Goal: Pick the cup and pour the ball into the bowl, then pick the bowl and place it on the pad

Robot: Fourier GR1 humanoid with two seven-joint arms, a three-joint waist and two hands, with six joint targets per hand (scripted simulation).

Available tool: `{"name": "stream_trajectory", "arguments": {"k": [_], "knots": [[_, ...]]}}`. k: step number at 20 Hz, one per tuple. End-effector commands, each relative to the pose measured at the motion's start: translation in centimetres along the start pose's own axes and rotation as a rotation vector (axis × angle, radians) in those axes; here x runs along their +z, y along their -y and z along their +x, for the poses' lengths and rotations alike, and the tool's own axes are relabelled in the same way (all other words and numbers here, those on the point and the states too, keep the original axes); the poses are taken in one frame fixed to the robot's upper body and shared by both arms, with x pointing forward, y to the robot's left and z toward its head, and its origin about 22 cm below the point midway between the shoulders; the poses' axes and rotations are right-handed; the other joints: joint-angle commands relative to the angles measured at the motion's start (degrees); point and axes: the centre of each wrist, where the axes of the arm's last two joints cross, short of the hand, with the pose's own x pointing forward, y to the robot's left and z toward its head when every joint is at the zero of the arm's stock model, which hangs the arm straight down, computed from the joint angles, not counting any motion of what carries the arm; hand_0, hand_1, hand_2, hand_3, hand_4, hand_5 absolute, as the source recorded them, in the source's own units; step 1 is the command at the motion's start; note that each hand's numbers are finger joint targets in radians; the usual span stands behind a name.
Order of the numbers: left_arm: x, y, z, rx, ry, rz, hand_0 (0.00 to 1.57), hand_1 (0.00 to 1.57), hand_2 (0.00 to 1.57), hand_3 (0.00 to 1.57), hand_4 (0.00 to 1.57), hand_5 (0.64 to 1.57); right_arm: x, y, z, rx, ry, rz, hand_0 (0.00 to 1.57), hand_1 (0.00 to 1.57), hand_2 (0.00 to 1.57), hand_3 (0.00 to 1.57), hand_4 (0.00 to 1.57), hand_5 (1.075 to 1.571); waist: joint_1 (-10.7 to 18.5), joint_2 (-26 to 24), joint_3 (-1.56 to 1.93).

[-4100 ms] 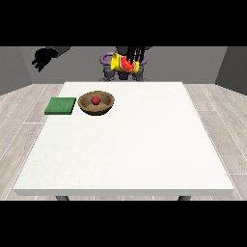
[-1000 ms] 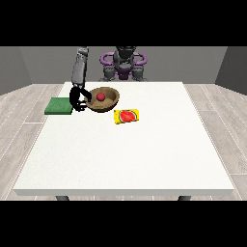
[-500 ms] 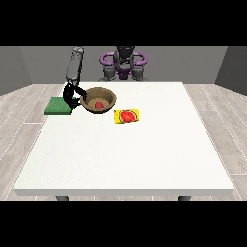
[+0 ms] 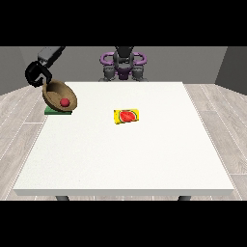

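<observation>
White table [image 4: 120,154], grey plank floor [image 4: 19,103].

- We see a brown bowl [image 4: 59,96] holding a red ball [image 4: 63,102].
- A green pad [image 4: 52,111].
- A yellow cup [image 4: 127,116] bears a red patch.
- A white table [image 4: 125,159].
- A black hand [image 4: 36,73].

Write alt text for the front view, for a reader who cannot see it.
The hand at the view's left grips a tilted brown bowl with a red ball inside, over a green pad at the white table's far left corner. A yellow cup lies on its side mid-table.
</observation>
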Motion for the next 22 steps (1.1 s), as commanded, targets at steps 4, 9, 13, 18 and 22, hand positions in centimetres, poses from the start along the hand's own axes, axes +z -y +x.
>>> {"name": "stream_trajectory", "arguments": {"k": [4,9,13,18,22], "knots": [[3.0,-2.6,-4.1,-0.013,-0.017,0.068,0.00,0.00,0.00,0.00,1.20,1.546,0.0,0.9,2.1,0.016,0.030,0.012,1.57,1.57,1.57,0.67,1.07,1.566,-3.7,-0.4,-0.05],[3.2,-5.2,-1.8,-0.022,0.064,0.078,0.00,0.00,0.00,0.00,1.21,1.555,-0.4,1.2,1.5,-0.014,0.058,0.008,1.57,1.57,1.57,0.46,1.11,1.567,-3.1,4.8,-0.03],[2.9,-4.0,-1.6,-0.024,0.042,0.045,0.00,0.00,0.00,0.00,1.21,1.551,-0.2,-0.4,-3.4,-0.107,0.000,0.026,1.57,1.57,1.57,0.49,1.07,1.567,-1.3,3.4,0.05],[3.0,-3.9,-3.2,-0.026,0.001,0.055,0.00,0.00,0.00,0.00,1.21,1.555,-0.4,-5.4,-2.8,-0.091,-0.039,0.061,1.57,1.57,1.57,0.54,1.02,1.571,-2.3,1.9,-0.02],[2.4,-4.0,-0.5,-0.048,0.067,0.080,0.00,0.00,0.00,0.00,1.20,1.558,-0.8,-3.1,-3.7,-0.207,-0.013,-0.002,1.57,1.57,1.57,0.60,0.99,1.571,-2.1,4.0,0.05]]}}
